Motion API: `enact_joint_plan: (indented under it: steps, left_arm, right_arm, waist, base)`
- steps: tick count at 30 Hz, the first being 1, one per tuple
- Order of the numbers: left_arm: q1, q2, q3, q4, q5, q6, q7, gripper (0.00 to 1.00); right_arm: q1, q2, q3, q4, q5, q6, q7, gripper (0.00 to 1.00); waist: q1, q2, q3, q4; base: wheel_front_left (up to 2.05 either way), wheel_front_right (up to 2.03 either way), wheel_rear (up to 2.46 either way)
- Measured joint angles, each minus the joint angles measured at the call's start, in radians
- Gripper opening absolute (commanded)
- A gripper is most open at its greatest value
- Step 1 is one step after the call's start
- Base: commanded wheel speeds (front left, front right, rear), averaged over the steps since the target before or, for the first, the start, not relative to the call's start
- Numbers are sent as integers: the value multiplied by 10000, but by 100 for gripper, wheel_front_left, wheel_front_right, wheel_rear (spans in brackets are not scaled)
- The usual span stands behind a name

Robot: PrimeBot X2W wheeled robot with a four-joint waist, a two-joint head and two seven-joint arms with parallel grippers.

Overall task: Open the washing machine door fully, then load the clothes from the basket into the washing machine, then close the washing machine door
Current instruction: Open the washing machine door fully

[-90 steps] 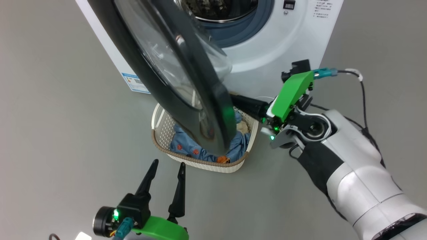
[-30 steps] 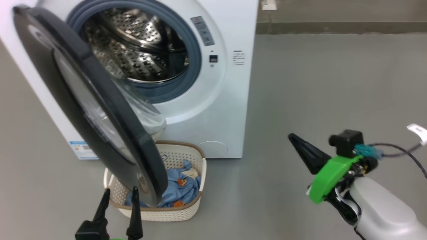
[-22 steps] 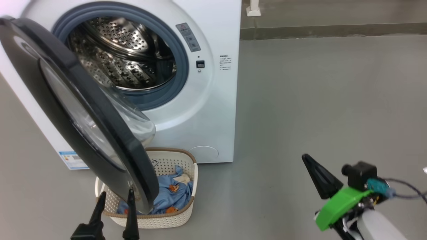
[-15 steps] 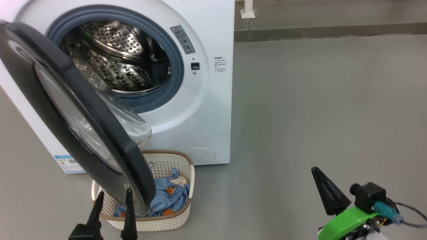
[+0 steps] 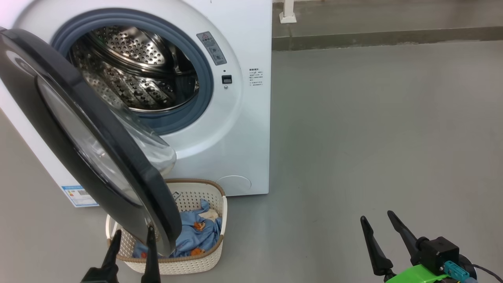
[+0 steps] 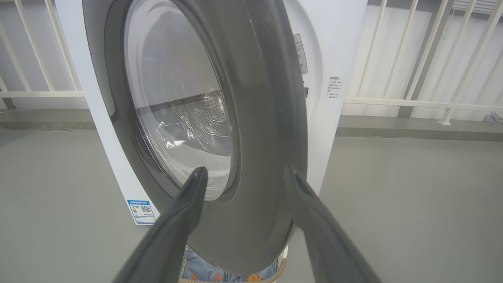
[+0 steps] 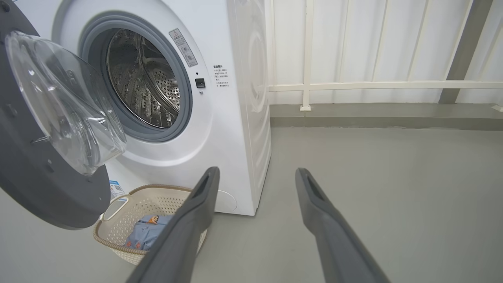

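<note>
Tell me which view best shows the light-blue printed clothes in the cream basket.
Head view: it looks down on the light-blue printed clothes, though the black-rimmed door hides part. Right wrist view: a smaller bundle behind its finger; left wrist view: a strip under the door.

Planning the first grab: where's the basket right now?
Head view, lower left: the basket sits on the floor in front of the washing machine, partly behind the open door, clothes inside.
</note>
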Motion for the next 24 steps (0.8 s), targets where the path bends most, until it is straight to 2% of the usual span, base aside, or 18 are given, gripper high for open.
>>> enact_joint_plan:
  steps: [24]
  left_arm:
    - [35,0,-111,98,8,-100,0,100]
  right_arm:
    - [6,157,-173,-134,-612,0,6,100]
  waist:
    - [1,0,3,20]
  base:
    - [0,0,0]
